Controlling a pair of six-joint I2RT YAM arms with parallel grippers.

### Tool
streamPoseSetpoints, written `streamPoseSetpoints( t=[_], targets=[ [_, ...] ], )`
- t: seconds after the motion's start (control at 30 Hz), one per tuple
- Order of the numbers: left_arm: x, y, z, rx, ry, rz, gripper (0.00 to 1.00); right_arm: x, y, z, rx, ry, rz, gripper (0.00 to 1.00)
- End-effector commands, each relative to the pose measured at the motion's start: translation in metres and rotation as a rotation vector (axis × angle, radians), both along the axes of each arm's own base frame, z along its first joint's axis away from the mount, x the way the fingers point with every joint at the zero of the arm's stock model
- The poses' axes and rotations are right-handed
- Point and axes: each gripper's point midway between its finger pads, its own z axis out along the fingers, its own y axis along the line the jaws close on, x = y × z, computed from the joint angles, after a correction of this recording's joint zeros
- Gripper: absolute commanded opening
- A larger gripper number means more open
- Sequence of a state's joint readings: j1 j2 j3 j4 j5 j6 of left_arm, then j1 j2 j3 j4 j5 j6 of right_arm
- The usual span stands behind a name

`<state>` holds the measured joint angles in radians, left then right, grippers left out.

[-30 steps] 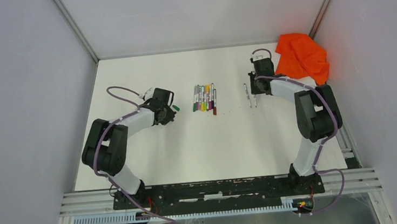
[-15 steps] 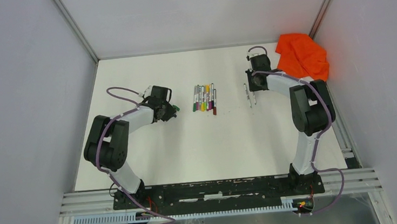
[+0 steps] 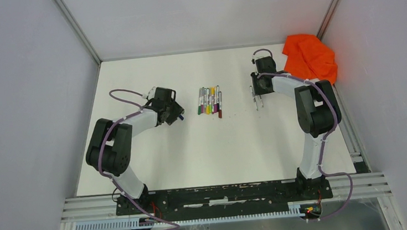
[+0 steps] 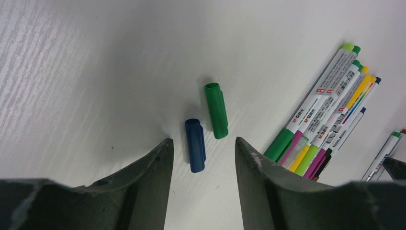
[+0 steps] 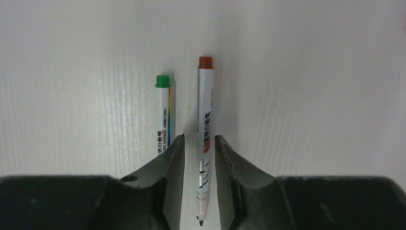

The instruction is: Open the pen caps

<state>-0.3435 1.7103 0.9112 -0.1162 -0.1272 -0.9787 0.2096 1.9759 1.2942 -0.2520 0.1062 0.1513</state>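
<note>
The left arm reaches over the left half of the counter (image 3: pixel 193 149), forearm low and the wrist turned toward the middle. The left hand (image 4: pixel 201 148) points down at the surface with its fingers parted about halfway and holds nothing. A blue cap (image 4: pixel 195 145) lies flat on the counter just ahead of the gap, and a green cap (image 4: pixel 216 110) lies just beside it, slightly farther out. The row of pens (image 4: pixel 325 120) sits close by on the right of that view.

The right arm stretches to the far right, near the orange cloth (image 3: pixel 310 58). The right hand (image 5: pixel 198 143) is partly open, its fingers straddling a brown-ended pen (image 5: pixel 206 105) that lies on the counter with its bare tip toward the wrist. It is loose in the gap, not gripped. A green-ended pen (image 5: pixel 163 115) lies parallel, just outside the left finger.

A second ago both hands were closed, and the left one had the green cap at its fingertips. Now both have let go. The right elbow has also drawn in closer to the counter.
</note>
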Motion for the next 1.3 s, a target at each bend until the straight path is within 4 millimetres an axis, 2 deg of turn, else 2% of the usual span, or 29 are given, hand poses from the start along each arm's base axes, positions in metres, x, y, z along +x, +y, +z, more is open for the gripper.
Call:
streamPoseSetpoints(
  t=[0.0, 0.27, 0.4, 0.57, 0.73, 0.87, 1.03, 1.27],
  targets=[
    [-0.016, 0.012, -0.016, 0.03, 0.065, 0.039, 0.59, 0.015, 0.002, 0.024, -0.01, -0.068, 0.002, 0.35],
    [-0.014, 0.016, 0.002, 0.034, 0.032, 0.043, 0.73, 0.02, 0.003, 0.052, -0.025, -0.138, 0.0, 0.4],
    [-0.015, 0.016, 0.01, 0.032, 0.014, 0.046, 0.75, 0.02, 0.006, 0.067, -0.034, -0.169, 0.004, 0.41],
    [-0.016, 0.017, 0.019, 0.029, -0.004, 0.045, 0.77, 0.021, 0.018, 0.081, -0.04, -0.195, 0.021, 0.42],
    [-0.017, 0.018, 0.034, 0.018, -0.041, 0.047, 0.77, 0.019, 0.049, 0.086, -0.03, -0.207, 0.063, 0.42],
    [-0.018, 0.016, 0.044, -0.001, -0.077, 0.034, 0.77, 0.016, 0.082, 0.081, -0.005, -0.195, 0.1, 0.42],
    [-0.022, 0.012, 0.05, -0.004, -0.106, -0.007, 0.77, 0.014, 0.12, 0.07, 0.045, -0.176, 0.119, 0.42],
    [-0.027, 0.005, 0.056, 0.007, -0.124, -0.053, 0.77, 0.009, 0.153, 0.047, 0.081, -0.12, 0.113, 0.42]
  ],
)
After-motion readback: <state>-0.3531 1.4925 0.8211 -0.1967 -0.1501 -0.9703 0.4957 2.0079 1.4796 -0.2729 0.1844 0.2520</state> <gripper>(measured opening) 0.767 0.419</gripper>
